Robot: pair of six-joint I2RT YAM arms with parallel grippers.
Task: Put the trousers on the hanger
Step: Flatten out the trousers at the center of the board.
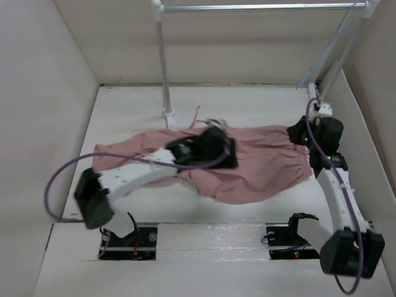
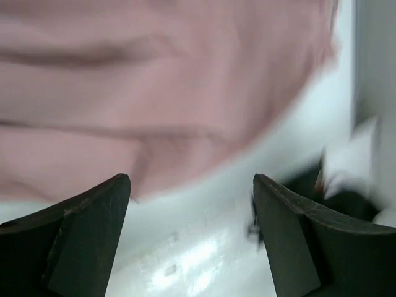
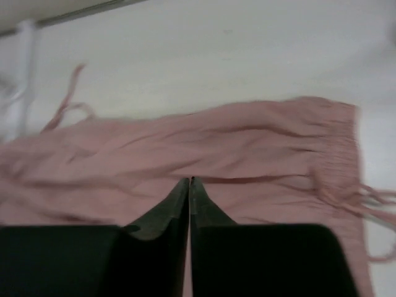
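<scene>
Beige walls (image 1: 37, 93), white table (image 1: 247, 102), metal rail (image 1: 260, 7)

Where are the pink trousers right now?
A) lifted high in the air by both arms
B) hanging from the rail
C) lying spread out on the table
C, because the trousers lie spread out on the white table, down below the rail.

The white table (image 1: 124, 105) bears the pink trousers (image 1: 266, 154), spread flat.

Across the table (image 1: 247, 105), the trousers (image 1: 266, 154), rail post (image 1: 164, 68) just behind
</scene>
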